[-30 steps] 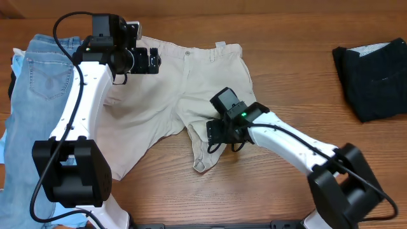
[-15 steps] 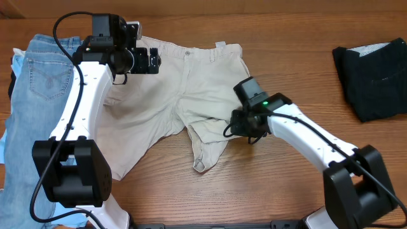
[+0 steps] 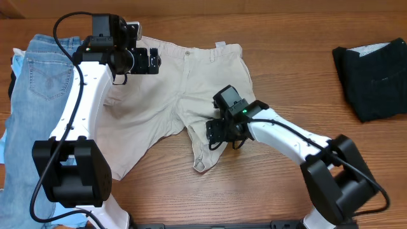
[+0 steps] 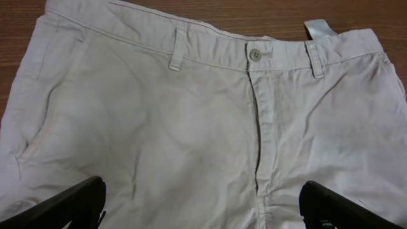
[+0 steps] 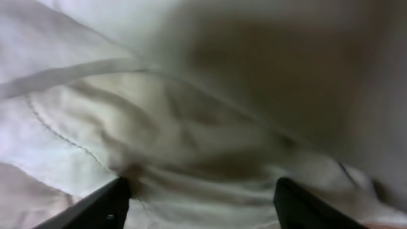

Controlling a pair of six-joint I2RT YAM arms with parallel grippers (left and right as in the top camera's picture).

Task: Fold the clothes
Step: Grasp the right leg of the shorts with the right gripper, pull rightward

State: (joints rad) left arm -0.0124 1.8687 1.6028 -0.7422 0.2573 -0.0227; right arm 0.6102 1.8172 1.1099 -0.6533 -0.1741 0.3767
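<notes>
The left arm reaches from the near edge toward the far-left part of the table (image 3: 286,38), its wrist turned so the left gripper (image 3: 151,62) points across the waistband of the beige shorts (image 3: 172,95). Its fingers (image 4: 79,202) are spread wide, above the cloth and holding nothing. The right arm extends from the near right, with the right gripper (image 3: 215,132) lowered onto the crumpled leg of the shorts. Its fingers (image 5: 108,205) are apart, with bunched cloth between them. The shorts lie front up at table centre, waistband far, button (image 4: 255,53) fastened, white label (image 4: 316,28) at the waist. Light-blue jeans (image 3: 38,83) lie at the left; a black garment (image 3: 372,76) lies well apart at the far right.
</notes>
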